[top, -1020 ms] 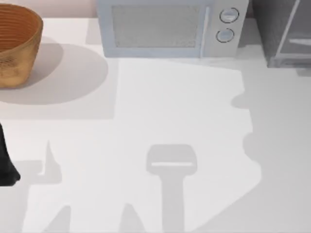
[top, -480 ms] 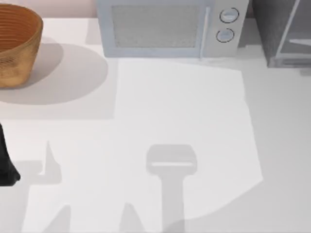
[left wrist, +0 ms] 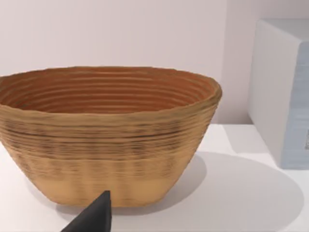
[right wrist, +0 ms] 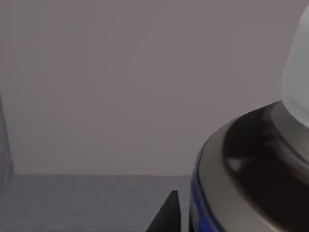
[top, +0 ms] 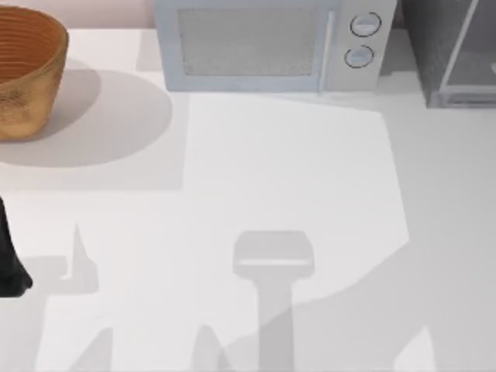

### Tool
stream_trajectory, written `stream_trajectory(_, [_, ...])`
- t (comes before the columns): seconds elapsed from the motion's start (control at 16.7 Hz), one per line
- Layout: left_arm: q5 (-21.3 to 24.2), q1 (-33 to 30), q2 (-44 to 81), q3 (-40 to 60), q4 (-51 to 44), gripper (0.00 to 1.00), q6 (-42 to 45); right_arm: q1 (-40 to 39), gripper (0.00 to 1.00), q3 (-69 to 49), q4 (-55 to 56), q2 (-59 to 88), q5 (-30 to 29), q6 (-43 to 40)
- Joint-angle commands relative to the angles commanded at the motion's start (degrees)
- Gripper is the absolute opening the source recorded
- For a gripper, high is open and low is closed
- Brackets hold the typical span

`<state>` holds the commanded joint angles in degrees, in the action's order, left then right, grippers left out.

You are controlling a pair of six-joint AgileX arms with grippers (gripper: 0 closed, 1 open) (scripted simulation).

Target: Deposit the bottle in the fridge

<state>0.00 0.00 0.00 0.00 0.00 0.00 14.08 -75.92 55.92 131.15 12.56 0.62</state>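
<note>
A broad shadow has spread higher across the white table (top: 294, 170) since a second ago. The bottle (right wrist: 251, 169) looms against the right claw's camera, before a grey wall; the right claw's grip cannot be told. The fridge (top: 453, 50) stands far right, beside the microwave (top: 263, 43). The left arm (top: 9, 256) stays parked at the left edge.

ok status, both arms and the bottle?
Left arm parked at table's left edge, facing the basket. Right wrist view: bottle close up, dark-grey surfaces behind. Fridge at far right. Nothing seen in the way.
</note>
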Motion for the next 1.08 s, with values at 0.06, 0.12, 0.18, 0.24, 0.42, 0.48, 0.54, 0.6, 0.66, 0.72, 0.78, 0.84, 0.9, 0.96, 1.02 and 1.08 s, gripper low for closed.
stream_trajectory(0.06, [0.0,0.0,0.0,0.0,0.0,1.0,0.0,-0.25,0.01,-2.97,-1.44,1.46,-0.35,0.09])
stream_trajectory(0.12, [0.0,0.0,0.0,0.0,0.0,1.0,0.0,-0.51,0.01,-5.42,-2.77,2.76,-0.63,0.15])
stream_trajectory(0.18, [0.0,0.0,0.0,0.0,0.0,1.0,0.0,-0.78,0.01,-7.26,-3.91,3.8,-0.83,0.17])
stream_trajectory(0.24, [0.0,0.0,0.0,0.0,0.0,1.0,0.0,-1.01,0.01,-8.49,-4.75,4.53,-0.93,0.16])
stream_trajectory(0.42, [0.0,0.0,0.0,0.0,0.0,1.0,0.0,-1.17,0.01,-9.18,-5.27,4.95,-0.99,0.14])
stream_trajectory(0.48, [0.0,0.0,0.0,0.0,0.0,1.0,0.0,-1.17,0.01,-9.18,-5.27,4.95,-0.99,0.14])
stream_trajectory(0.54, [0.0,0.0,0.0,0.0,0.0,1.0,0.0,-1.17,0.01,-9.18,-5.27,4.95,-0.99,0.14])
stream_trajectory(0.6, [0.0,0.0,0.0,0.0,0.0,1.0,0.0,-1.17,0.08,-9.18,-5.27,4.95,-0.99,0.14])
stream_trajectory(0.66, [0.0,0.0,0.0,0.0,0.0,1.0,0.0,-1.17,0.16,-9.18,-5.27,4.95,-0.99,0.14])
stream_trajectory(0.72, [0.0,0.0,0.0,0.0,0.0,1.0,0.0,-1.17,0.23,-9.18,-5.27,4.95,-0.99,0.14])
stream_trajectory(0.78, [0.0,0.0,0.0,0.0,0.0,1.0,0.0,-1.17,0.31,-9.18,-5.27,4.95,-0.99,0.14])
stream_trajectory(0.84, [0.0,0.0,0.0,0.0,0.0,1.0,0.0,-1.17,0.38,-9.18,-5.27,4.95,-0.99,0.14])
stream_trajectory(0.9, [0.0,0.0,0.0,0.0,0.0,1.0,0.0,-1.17,0.46,-9.18,-5.27,4.95,-0.99,0.14])
stream_trajectory(0.96, [0.0,0.0,0.0,0.0,0.0,1.0,0.0,-1.17,0.53,-9.18,-5.27,4.95,-0.99,0.14])
stream_trajectory(1.02, [0.0,0.0,0.0,0.0,0.0,1.0,0.0,-1.17,0.61,-9.18,-5.27,4.95,-0.99,0.14])
stream_trajectory(1.08, [0.0,0.0,0.0,0.0,0.0,1.0,0.0,-1.17,0.68,-9.18,-5.27,4.95,-0.99,0.14])
